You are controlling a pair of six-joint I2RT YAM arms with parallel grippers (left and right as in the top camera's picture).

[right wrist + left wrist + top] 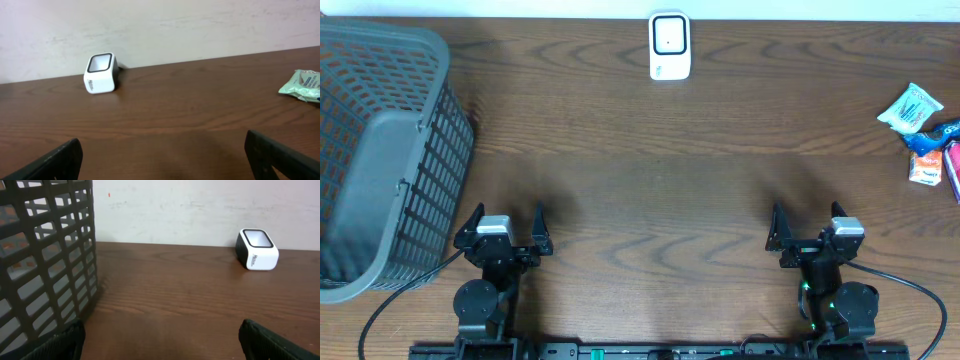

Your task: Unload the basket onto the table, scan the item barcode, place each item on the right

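White barcode scanner [669,45] [256,249] [100,73]: small and boxy, black-rimmed pale window on its sloped top, upright at the middle of the table's [650,180] far edge. Pale green packet [910,108] [301,84] flat by the table's right edge. Just nearer along that edge, blue packet [942,133] and orange-and-white packet [926,166], clustered close, partly cropped.

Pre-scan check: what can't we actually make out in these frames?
Overhead: packets too small to show any barcode; right edge cuts the pile off, count unclear.
Right wrist: only the green packet shows, clipped by the right edge.
Overhead: left edge cuts off the basket; left wrist: its mesh wall mostly hides the inside.
All views: scanner label text too small to read.
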